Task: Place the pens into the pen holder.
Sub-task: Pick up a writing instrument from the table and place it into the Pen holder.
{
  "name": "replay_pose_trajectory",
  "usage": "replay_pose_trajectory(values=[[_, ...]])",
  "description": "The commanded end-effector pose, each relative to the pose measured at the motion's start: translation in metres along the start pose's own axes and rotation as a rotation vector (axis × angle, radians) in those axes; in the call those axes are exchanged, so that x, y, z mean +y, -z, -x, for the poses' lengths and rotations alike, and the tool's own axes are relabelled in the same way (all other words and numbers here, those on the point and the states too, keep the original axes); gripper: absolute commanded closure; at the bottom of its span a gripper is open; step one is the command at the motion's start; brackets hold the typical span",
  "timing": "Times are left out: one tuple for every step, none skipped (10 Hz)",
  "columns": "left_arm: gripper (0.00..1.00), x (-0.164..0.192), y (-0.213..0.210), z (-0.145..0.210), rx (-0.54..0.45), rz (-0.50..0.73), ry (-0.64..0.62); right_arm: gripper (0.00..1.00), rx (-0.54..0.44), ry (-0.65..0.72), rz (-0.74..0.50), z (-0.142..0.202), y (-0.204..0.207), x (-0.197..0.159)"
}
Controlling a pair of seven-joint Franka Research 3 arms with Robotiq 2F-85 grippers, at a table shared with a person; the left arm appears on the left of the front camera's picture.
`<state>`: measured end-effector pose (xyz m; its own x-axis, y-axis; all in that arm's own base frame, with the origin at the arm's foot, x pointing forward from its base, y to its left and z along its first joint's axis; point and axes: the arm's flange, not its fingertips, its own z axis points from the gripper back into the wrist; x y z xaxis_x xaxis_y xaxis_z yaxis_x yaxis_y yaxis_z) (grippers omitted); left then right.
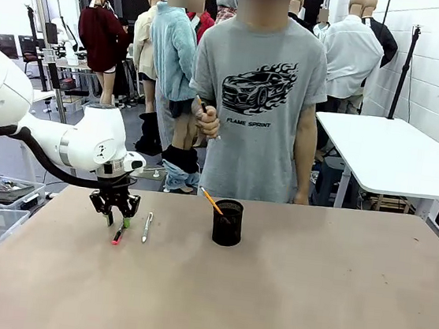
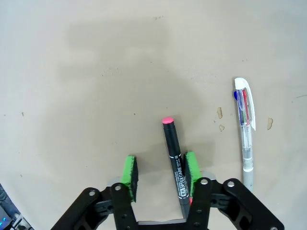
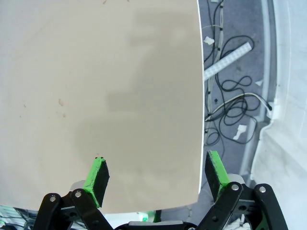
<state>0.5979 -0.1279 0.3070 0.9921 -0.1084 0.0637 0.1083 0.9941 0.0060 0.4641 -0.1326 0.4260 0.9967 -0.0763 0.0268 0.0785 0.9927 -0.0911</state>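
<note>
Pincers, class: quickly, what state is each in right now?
Left pincer: open around the slim black pink-tipped pen, not clamped.
Right pincer: open, empty.

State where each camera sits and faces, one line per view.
Front: between the arms, facing across the tan table to the person; left arm and left pincer show.
Left wrist: looks down past the left pincer at the black pink-tipped pen.
Right wrist: looks down over the table edge; open right pincer shows.
Shared: front and left wrist show that pen.
</note>
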Motion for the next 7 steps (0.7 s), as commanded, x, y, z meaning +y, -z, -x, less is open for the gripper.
replay_pose_trajectory(values=[[1.0, -0.006, 0.013, 0.0, 0.044, -0.014, 0.005, 0.0, 0.008, 0.014, 0.004, 0.0, -0.002, 0.001], [1.0, -0.008, 0.016, 0.001, 0.061, -0.021, 0.007, 0.0, 0.008, 0.014, 0.004, 0.0, -0.002, 0.001], [1.0, -0.01, 0.018, 0.003, 0.078, -0.025, 0.017, 0.0, 0.008, 0.014, 0.004, 0.0, -0.002, 0.001], [1.0, -0.01, 0.022, 0.002, 0.093, -0.013, 0.023, 0.0, 0.008, 0.014, 0.004, 0.0, -0.002, 0.001], [1.0, -0.011, 0.025, 0.002, 0.106, -0.009, 0.021, 0.0, 0.008, 0.014, 0.004, 0.0, -0.002, 0.001], [1.0, -0.013, 0.026, 0.003, 0.114, -0.015, 0.025, 0.0, 0.008, 0.014, 0.004, 0.0, -0.002, 0.001], [1.0, -0.012, 0.026, 0.003, 0.127, -0.014, 0.03, 0.0, 0.008, 0.014, 0.004, 0.0, -0.002, 0.001]])
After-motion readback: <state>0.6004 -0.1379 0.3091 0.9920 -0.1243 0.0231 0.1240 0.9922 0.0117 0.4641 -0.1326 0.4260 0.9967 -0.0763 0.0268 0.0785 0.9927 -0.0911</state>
